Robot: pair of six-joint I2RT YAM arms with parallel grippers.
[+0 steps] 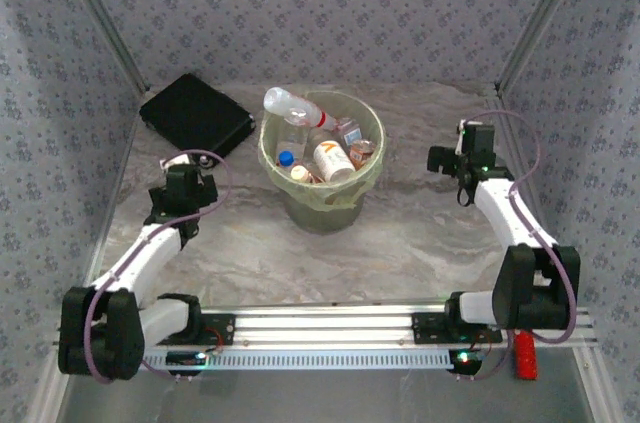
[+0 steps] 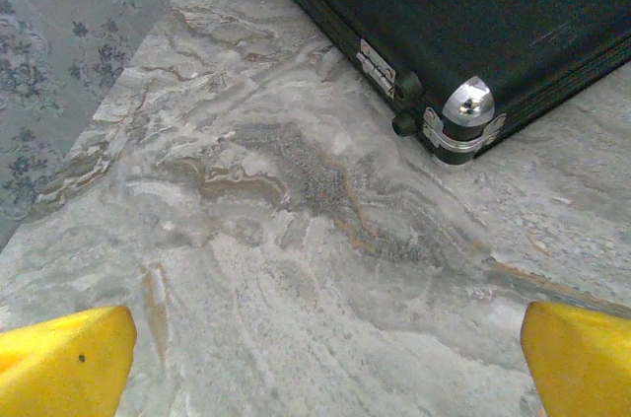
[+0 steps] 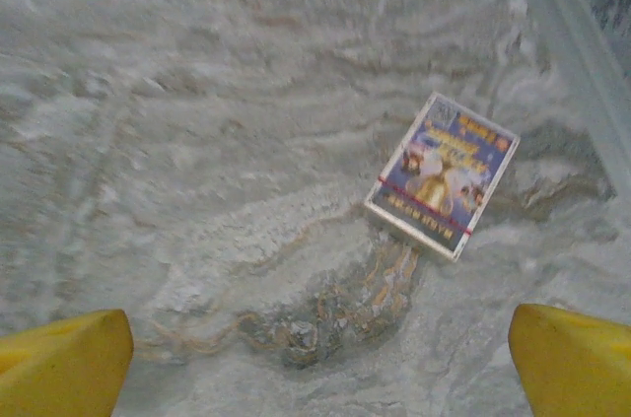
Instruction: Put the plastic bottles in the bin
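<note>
Our left pincer (image 2: 320, 363) and right pincer (image 3: 317, 358) both stand spread, empty above the table (image 2: 246, 190). The plastic bottles (image 1: 322, 146) lie heaped in the bin (image 1: 322, 211); we judge them light, slippery, crushable, best gripped mid-body.

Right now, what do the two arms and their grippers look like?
Both the left arm and right arm have white links, bulky black joints and a mauve cable looping alongside. Small green lights glow at the bases. The left gripper and right gripper have bright yellow fingers, rounded at the tips.
</note>
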